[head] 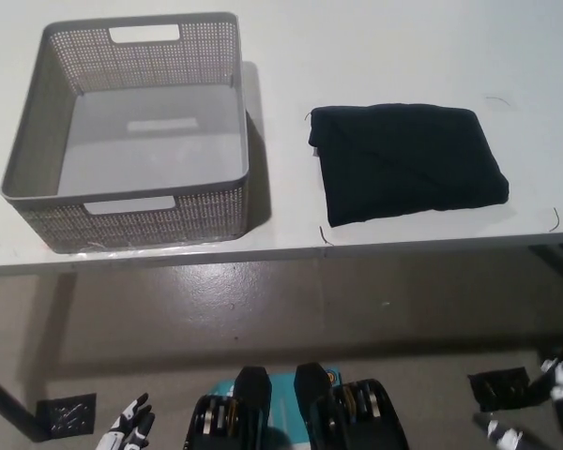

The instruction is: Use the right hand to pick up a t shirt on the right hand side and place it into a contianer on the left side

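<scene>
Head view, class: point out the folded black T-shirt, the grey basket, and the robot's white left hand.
Folded black T-shirt (pixel 405 161), head view, middle of its top face.
Grey basket (pixel 159 221), head view, near perforated wall.
White left hand (pixel 129 427), head view, middle of the hand.

grey basket (pixel 38 112) upper left on white table (pixel 403 47), nothing inside | folded black t-shirt (pixel 405 162) centre-right, apart from it | left hand (pixel 127 427) bottom left (fingers spread) | right hand (pixel 535 412) bottom right, partly cropped
</scene>
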Robot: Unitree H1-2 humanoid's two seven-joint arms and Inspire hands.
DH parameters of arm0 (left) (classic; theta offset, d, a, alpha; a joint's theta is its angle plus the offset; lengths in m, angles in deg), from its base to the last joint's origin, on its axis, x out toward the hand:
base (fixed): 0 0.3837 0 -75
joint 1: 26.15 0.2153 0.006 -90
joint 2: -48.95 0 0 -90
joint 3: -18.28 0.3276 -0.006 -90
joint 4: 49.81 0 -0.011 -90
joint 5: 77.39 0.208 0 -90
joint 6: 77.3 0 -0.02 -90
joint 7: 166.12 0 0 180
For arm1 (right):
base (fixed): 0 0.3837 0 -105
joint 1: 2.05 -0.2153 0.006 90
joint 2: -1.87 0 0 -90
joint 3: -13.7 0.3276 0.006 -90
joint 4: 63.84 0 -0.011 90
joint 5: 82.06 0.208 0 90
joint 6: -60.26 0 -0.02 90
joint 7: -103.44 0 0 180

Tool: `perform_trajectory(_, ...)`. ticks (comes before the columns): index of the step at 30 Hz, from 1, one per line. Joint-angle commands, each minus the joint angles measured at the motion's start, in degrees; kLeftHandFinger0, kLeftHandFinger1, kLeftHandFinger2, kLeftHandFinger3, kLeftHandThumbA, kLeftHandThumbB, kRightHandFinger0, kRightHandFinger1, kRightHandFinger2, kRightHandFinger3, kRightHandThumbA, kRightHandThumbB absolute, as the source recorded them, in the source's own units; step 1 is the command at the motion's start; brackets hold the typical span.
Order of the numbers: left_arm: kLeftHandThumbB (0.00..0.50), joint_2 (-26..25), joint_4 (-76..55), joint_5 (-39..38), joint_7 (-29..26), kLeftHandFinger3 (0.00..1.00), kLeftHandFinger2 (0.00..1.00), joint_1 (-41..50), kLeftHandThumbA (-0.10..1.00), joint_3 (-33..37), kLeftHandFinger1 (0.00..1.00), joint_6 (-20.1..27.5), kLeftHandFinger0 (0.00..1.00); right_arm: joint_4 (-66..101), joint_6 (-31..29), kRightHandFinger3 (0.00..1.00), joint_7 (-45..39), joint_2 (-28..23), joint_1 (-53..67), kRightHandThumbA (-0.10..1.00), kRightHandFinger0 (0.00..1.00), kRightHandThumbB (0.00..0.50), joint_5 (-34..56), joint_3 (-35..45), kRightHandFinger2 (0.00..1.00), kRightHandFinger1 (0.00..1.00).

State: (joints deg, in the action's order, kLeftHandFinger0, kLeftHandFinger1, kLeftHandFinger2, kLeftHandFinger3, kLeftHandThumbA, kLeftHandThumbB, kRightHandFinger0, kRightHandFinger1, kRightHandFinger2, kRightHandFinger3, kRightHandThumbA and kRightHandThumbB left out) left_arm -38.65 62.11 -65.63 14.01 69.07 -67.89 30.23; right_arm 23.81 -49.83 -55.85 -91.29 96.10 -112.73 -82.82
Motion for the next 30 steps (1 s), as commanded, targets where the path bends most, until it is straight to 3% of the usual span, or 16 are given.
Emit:
perform_trajectory(1, 0.5, -0.96, -0.68, 1.89, -1.84, 1.0, 1.0, -0.12, 1.0, -0.08, 1.0, 3.47, 0.87, 8.46, 4.37, 1.0, 1.01, 0.26, -3.23, 0.87, 1.0, 0.463, -6.86, 3.42, 1.0, 1.0)
perform_trajectory(3, 0.489, -0.71, -0.1, 1.35, -1.71, 1.0, 1.0, -0.54, 1.0, -0.31, 1.0, 3.97, 0.88, 11.29, 6.59, 1.0, -1.21, 0.3, -4.94, 0.86, 1.0, 0.455, -7.35, 4.27, 1.0, 1.0)
perform_trajectory(6, 0.486, -0.62, -0.21, 1.55, -1.59, 1.0, 1.0, -0.68, 1.0, -0.4, 1.0, 4.02, 0.88, 14.35, 11.66, 1.0, -5.19, 0.56, -10.38, 0.9, 1.0, 0.48, -8.99, 4.8, 1.0, 1.0)
perform_trajectory(16, 0.492, -0.59, -0.42, 1.86, -1.04, 1.0, 1.0, -1.69, 1.0, -0.53, 1.0, 3.36, 0.88, 12.23, 18.69, 1.0, -12.5, 1.35, -22.7, 0.92, 1.0, 0.5, -13.55, 1.38, 1.0, 1.0)
perform_trajectory(21, 0.493, -0.82, -0.94, 1.36, -0.64, 1.0, 1.0, -1.63, 1.0, -0.72, 1.0, 3.53, 0.88, 8.28, 20.17, 1.0, -12.36, 3.4, -26.31, 0.96, 1.0, 0.5, -15.8, -1.68, 1.0, 1.0)
perform_trajectory(25, 0.492, -0.86, -1.56, 1.85, -0.53, 1.0, 1.0, -1.63, 1.0, -0.59, 1.0, 2.72, 0.89, 3.71, 21.18, 1.0, -12.01, 4.72, -29.43, 0.89, 1.0, 0.5, -16.64, -3.4, 1.0, 1.0)
perform_trajectory(30, 0.5, -0.97, -1.19, 1.97, -0.3, 1.0, 1.0, -1.81, 1.0, -0.37, 1.0, 2.79, 0.9, -3.9, 21.48, 1.0, -11.09, 5.09, -34.05, 0.92, 1.0, 0.5, -16.99, -5.14, 1.0, 1.0)
